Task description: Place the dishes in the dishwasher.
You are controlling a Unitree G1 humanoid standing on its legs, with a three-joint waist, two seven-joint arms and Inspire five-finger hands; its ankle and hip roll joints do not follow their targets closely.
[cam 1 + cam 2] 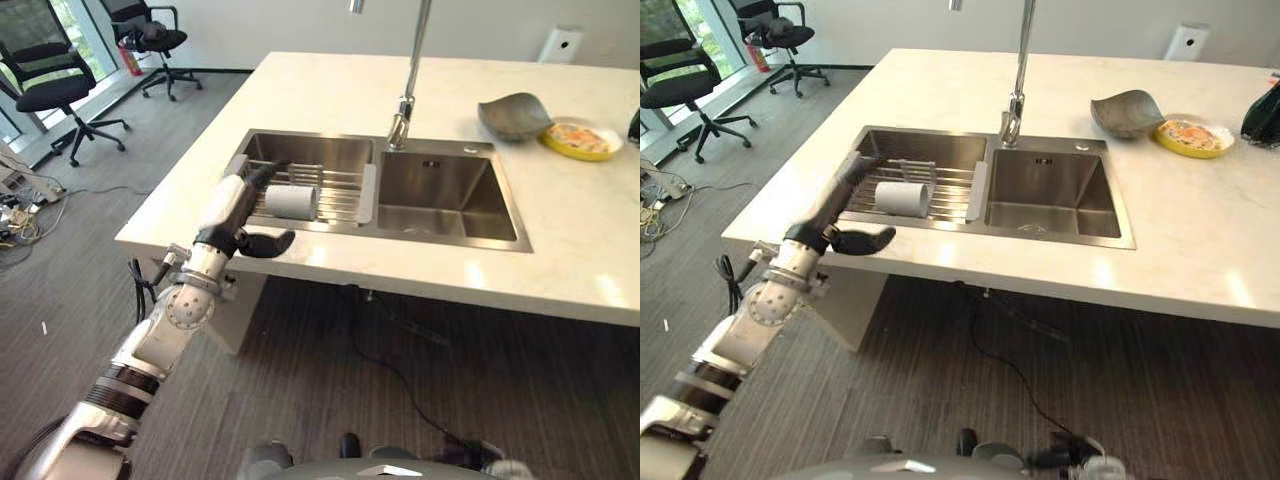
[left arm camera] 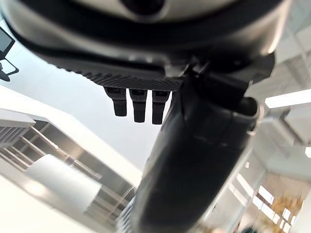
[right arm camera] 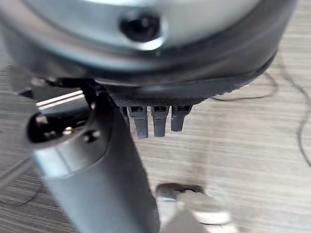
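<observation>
Nearest me, my left hand [image 1: 240, 205] reaches over the front edge of the pale stone countertop [image 1: 330, 90], fingers straight and together, thumb spread out sideways, holding nothing. Just right of its fingers a white cylindrical cup [image 1: 291, 202] lies on its side on the wire rack [image 1: 335, 195] across the left basin of the double steel sink [image 1: 455, 195]. Right of the sink sit a grey bowl [image 1: 513, 115] and a yellow plate [image 1: 581, 138]. Left of the sink, black office chairs [image 1: 52, 85] stand on grey carpet [image 1: 90, 190]. My right hand [image 3: 153, 119] hangs over the floor, fingers straight.
</observation>
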